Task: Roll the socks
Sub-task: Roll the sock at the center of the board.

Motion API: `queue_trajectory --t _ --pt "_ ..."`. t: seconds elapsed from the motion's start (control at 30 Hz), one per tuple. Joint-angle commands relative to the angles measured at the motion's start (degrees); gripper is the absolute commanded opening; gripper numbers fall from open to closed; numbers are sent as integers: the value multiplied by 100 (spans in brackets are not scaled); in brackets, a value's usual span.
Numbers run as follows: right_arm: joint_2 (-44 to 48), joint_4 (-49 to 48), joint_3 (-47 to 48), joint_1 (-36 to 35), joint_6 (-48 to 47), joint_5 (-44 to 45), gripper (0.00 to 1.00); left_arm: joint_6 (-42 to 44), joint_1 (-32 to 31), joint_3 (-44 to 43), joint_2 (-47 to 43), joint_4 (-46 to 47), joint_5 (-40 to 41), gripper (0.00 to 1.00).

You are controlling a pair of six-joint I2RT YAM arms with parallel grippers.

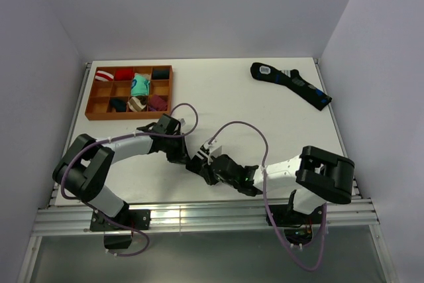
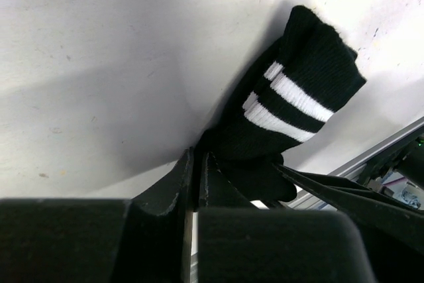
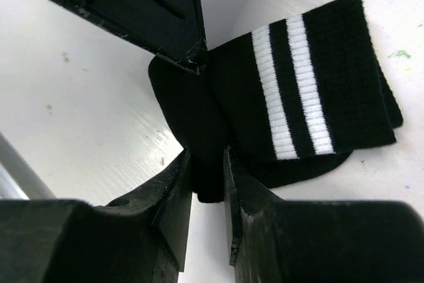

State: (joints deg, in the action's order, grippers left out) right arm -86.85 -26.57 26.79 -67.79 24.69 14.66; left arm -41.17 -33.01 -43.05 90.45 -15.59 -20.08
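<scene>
The black sock [image 3: 311, 77] with two white stripes round its cuff lies folded on the white table, close to the near edge. My right gripper [image 3: 207, 164] is closing on a thick fold at its plain end. My left gripper [image 2: 197, 162] is shut on the sock's [image 2: 298, 97] edge, fabric pinched at the tips. Its finger [image 3: 159, 18] shows in the right wrist view, touching the sock from the upper left. In the top view both grippers, left [image 1: 184, 156] and right [image 1: 209, 170], meet over the sock [image 1: 197, 166] and hide most of it.
An orange compartment tray [image 1: 91, 101] with small rolled sock bundles stands at the back left. A longer dark sock with blue marks and a white patch [image 1: 291, 84] lies at the back right. The aluminium rail [image 1: 199, 217] runs along the near table edge.
</scene>
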Motion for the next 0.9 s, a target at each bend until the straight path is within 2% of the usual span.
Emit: queue_trajectory --t 0.0,0.03,0.2,0.3,0.5,0.57,0.8,0.87 --pt "-52 179 -375 204 510 -715 27 -110 32 156 -344 -49 452 9" --pt "-17 117 -428 283 563 -840 27 -154 32 191 -440 64 452 14" --pt "-25 2 -648 740 1011 -1395 26 -409 23 454 -1222 442 688 29" --pt "-51 -68 -797 986 1310 -1729 26 -497 32 630 -1644 636 890 33" --pt "-96 187 -753 1338 1670 -2492 26 -577 6 1113 -2040 1286 917 35" --pt "-25 117 -911 1575 1829 -2852 26 -620 -91 1254 -2163 1453 1172 35" --pt "37 240 -1105 2164 2286 -3433 21 -954 -486 2176 -2471 2877 1594 37" --pt "-7 22 -1227 2313 2418 -3600 19 -981 -539 2344 -2541 3342 1699 37"
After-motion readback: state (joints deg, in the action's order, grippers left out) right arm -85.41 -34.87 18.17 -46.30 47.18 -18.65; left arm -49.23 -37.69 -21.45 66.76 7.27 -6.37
